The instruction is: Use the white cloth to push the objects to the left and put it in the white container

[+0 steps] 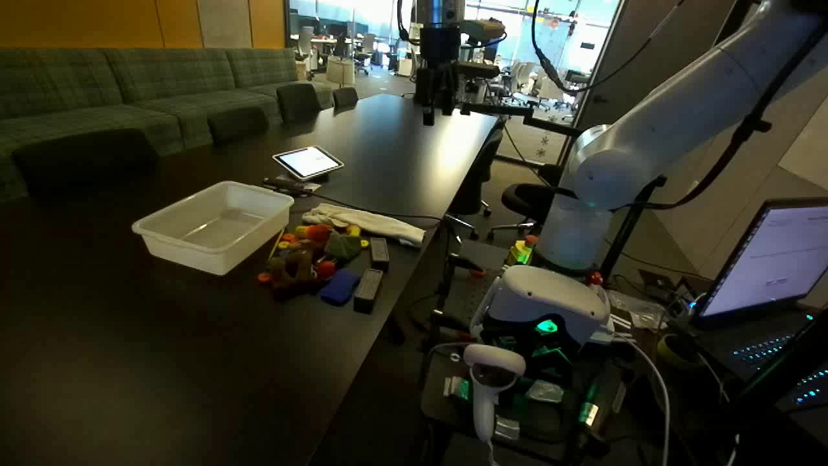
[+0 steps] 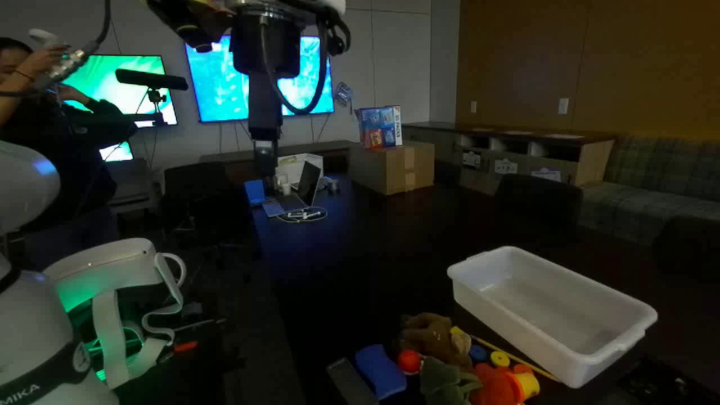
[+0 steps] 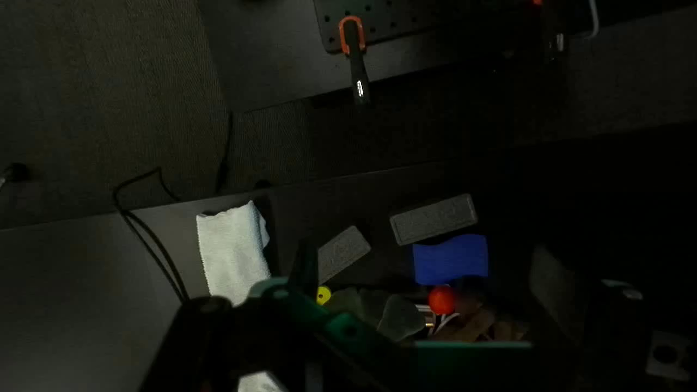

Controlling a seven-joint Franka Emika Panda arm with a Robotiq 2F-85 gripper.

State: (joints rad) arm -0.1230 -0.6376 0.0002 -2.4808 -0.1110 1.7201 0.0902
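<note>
1. White terry-look cloth (image 3: 231, 253), folded to a long strip, is seen on the dark tabletop (image 1: 194, 375), just beside the mixed heap of toys and blocks (image 1: 323, 267), one end near the table edge.
2. Handling, by judgement: light, soft, limp, prob. grippy, nothing to break. If pushed flat, crumpling is to be expected; best bunched & kept low.
3. Hold: mid-strip rec'd, pinched across the narrow width; edge-side end = 2nd choice, since more would be left trailing.
4. Thin black cable (image 3: 184, 295) near cloth; might be snagged, to be watched.
5. In the heap now: two grey oblong blocks (image 3: 434, 219), blue wavy-edged block (image 3: 452, 264), red ball (image 2: 409, 361), brown plush toy (image 2: 427, 337).
6. On the heap's side away from table edge: white rectangular plastic container (image 2: 506, 327); none of the lot put in yet.
7. Black claw (image 1: 438, 115): hung high, well apart from cloth; fingers spread, nothing held between. Lowering onto cloth prob. called for next.
</note>
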